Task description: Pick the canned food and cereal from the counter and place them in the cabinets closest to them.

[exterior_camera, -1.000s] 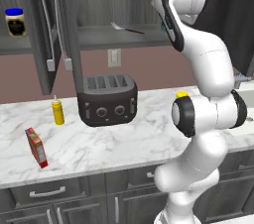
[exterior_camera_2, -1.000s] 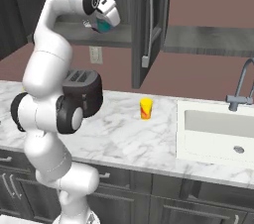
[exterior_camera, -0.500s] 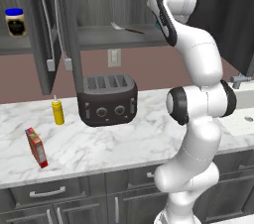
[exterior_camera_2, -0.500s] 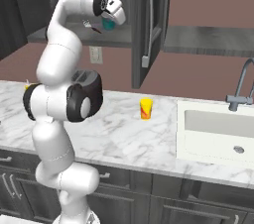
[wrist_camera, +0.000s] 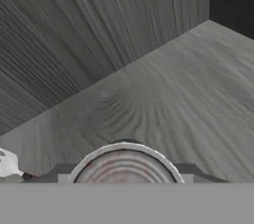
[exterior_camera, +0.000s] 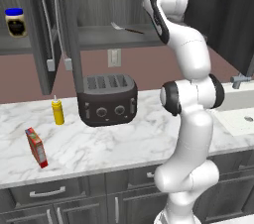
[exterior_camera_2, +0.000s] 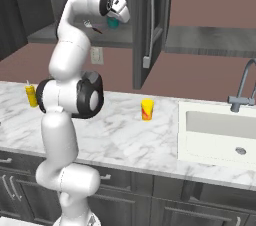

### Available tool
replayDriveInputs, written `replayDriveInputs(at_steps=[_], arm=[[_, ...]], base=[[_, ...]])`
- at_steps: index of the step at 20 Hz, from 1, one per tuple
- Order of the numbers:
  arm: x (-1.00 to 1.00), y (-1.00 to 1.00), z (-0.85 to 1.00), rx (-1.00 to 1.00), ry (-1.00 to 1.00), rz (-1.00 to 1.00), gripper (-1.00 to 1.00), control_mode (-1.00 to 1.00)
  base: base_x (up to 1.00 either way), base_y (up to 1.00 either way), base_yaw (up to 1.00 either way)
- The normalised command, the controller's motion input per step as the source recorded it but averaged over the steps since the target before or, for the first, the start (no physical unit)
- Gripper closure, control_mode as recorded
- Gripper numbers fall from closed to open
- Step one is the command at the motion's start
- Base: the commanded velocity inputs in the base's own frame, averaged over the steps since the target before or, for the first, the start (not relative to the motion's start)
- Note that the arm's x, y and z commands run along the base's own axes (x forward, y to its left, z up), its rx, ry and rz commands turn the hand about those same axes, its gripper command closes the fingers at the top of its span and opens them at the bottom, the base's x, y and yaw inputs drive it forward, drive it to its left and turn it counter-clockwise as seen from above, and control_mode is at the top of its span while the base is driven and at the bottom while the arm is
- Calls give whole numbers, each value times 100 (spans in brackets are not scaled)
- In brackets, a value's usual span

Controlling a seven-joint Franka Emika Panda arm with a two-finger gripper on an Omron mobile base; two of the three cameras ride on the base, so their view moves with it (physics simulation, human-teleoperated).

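You have the canned food (wrist_camera: 124,166) right at the gripper (exterior_camera_2: 114,21): in the hand view its silvery ribbed top sits just above the two finger tips, with a dark finger on each side of the rim, and in the right base view the teal body shows at the hand, raised inside the open wall cabinet. Read that as the jaws closed on the can at a middling spread, gripping its sides. Expect a rigid metal cylinder, fairly dense for its bulk, with smooth curved walls that can slip or roll between flat pads; your hold across the body below the rim looks like the sensible one, so keep the pinch square across the widest line and the can upright. Just beyond the can lies the grey wood-grain cabinet shelf (wrist_camera: 188,84), bare ahead of the tool, with the back wall and a side wall meeting further in. A small pale utensil (wrist_camera: 7,163) lies at one side of the hand view; judge your set-down spot clear of it. Well below the gripper, on the counter (exterior_camera: 124,143), stands the toaster (exterior_camera: 108,100), and farther off to its side the yellow squeeze bottle (exterior_camera: 58,110) and the cereal (exterior_camera: 36,147), a thin, light, crushable box not yet taken up. You will want to hold it across its narrow faces.
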Motion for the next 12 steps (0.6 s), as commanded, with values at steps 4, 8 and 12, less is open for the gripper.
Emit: replayDriveInputs(at_steps=[4,8,12], arm=[[47,10,-1,-7,2,1,-100,-100],[36,2,0,-6,2,1,-100,-100],[20,0,0,-3,1,2,-100,-100]], base=[[0,0,0],[0,0,0],[0,0,0]])
